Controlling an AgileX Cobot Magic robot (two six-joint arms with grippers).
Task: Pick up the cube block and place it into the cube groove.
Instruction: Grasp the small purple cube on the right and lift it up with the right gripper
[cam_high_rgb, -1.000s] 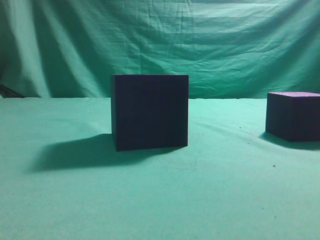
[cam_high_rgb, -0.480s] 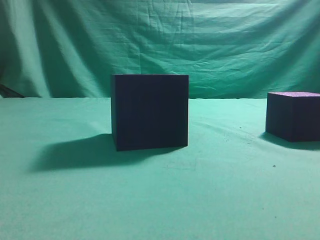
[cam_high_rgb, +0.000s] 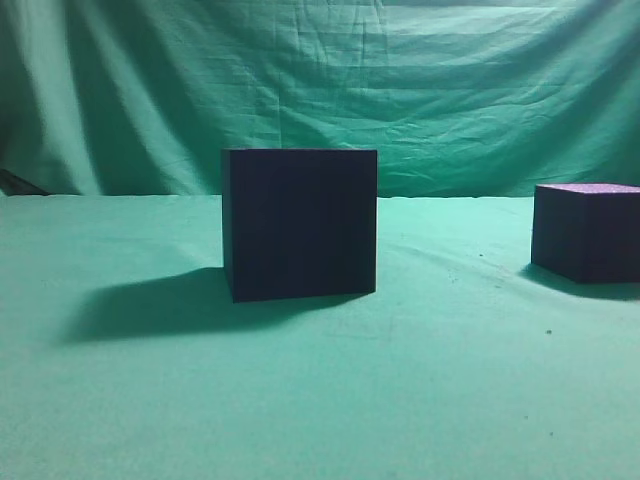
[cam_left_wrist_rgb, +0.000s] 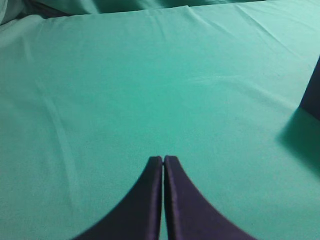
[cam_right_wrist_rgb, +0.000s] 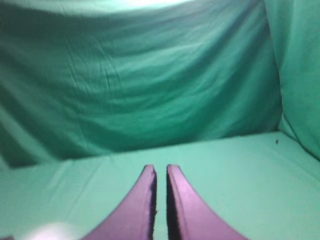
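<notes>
The cube block (cam_high_rgb: 588, 232) sits far right on the worktop (cam_high_rgb: 320, 400), well apart from the cube groove (cam_high_rgb: 299, 222) (mid-scene). So the right gripper (cam_right_wrist_rgb: 160, 170) looks nearer. Both grippers' fingers are pressed together, left gripper (cam_left_wrist_rgb: 163, 160) included, holding 0 things.

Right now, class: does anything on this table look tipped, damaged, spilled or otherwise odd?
Nothing stands out. The cube groove and the cube block both sit flat and upright on the green cloth, well apart, with no visible damage. Only ordinary wrinkles mark the cloth.
</notes>
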